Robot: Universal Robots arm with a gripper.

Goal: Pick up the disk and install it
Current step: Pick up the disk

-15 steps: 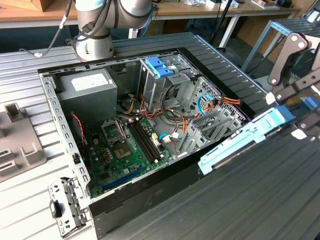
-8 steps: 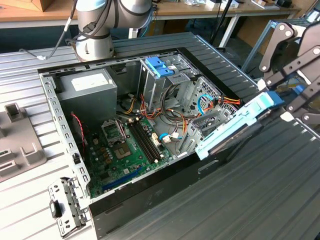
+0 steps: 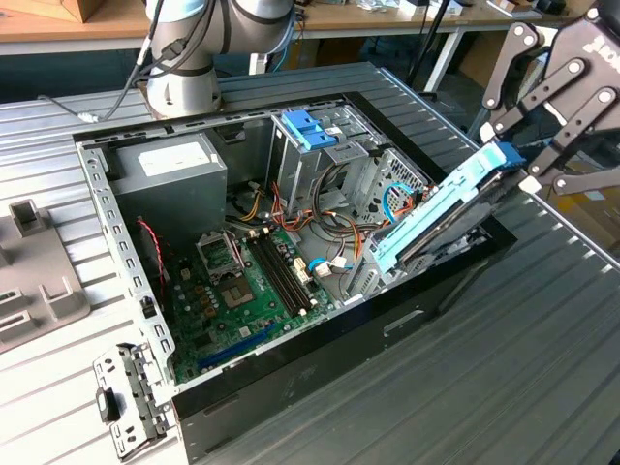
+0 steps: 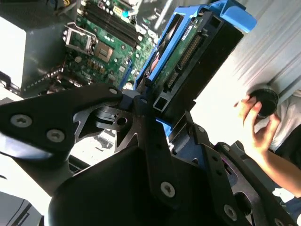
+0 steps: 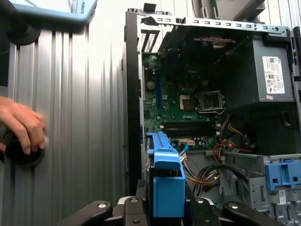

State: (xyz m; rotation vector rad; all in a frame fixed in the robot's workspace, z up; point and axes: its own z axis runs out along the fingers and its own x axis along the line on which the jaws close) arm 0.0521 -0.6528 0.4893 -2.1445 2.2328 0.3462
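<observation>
The claw is clamped on the disk, with one finger on each broad face at the end that carries the blue plastic tab. The disk is held clear of the ribbed metal table and tilted. Its gripped end is high, and its free end slopes down from the claw over the nearest wall of the open computer case. Whether the free end touches anything inside the case cannot be told.

In the second wrist view the claw grips the disk with the circuit-board face and connector exposed and blue rails along the long edges. In the first wrist view the disk projects ahead of the claw.

Beyond the free end lies the motherboard. Farther from the claw is the power supply; the drive cage with a blue latch is nearer the claw than the motherboard.

To one side of the claw, outside the case, a person's hand rests on a black round object
</observation>
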